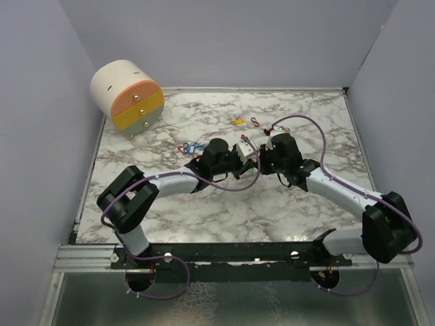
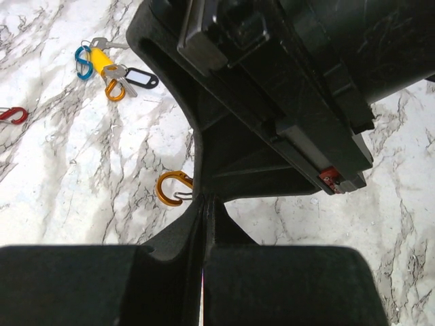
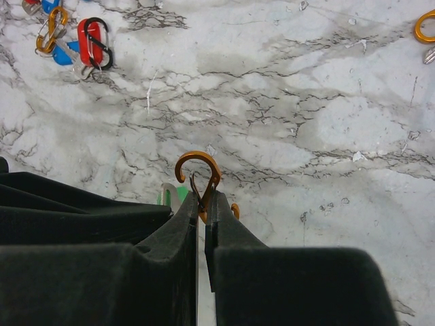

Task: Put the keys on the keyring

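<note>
My right gripper (image 3: 206, 197) is shut on an orange S-shaped clip (image 3: 198, 170), whose upper hook sticks out past the fingertips. The clip also shows in the left wrist view (image 2: 170, 188). My left gripper (image 2: 204, 200) is shut and meets the right gripper (image 1: 262, 161) tip to tip over the middle of the table. A green key tag (image 3: 171, 196) pokes out at the left gripper's tip, right beside the clip. A bunch of red (image 3: 87, 35) and blue key tags with clips lies at the left (image 1: 192, 147). A yellow and a black tag (image 2: 141, 78) lie farther back.
A round cream drawer unit (image 1: 128, 95) with orange and yellow fronts stands at the back left. A red clip (image 1: 255, 123) and a yellow tag (image 1: 237, 121) lie behind the grippers. Another orange clip (image 3: 427, 27) lies apart. Purple walls close three sides.
</note>
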Robot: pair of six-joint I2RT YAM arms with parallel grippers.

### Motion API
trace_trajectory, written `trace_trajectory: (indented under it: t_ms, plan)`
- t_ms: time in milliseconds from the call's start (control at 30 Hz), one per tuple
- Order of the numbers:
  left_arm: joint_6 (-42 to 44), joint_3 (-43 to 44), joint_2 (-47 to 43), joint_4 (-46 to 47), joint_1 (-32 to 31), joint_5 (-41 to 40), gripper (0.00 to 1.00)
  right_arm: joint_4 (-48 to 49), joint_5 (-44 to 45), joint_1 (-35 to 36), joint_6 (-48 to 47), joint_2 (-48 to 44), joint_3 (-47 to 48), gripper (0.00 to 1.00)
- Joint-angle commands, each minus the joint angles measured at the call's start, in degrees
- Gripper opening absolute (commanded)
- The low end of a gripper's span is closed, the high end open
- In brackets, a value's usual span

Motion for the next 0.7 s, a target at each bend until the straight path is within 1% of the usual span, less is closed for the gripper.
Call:
trace_trajectory:
  t_ms: [0,667]
  plan:
    - [0.9,2.0,0.4,1.7,-0.2,0.1,0.0,-0.7,-0.9,-0.3,-0.6,-1.4,1.3,0.01]
    - [1.5,2.7,2.4,1.7,-0.2,-0.9,0.0,-1.6,-1.0,-0.3,-0.8,-3.6,0.5,0.01]
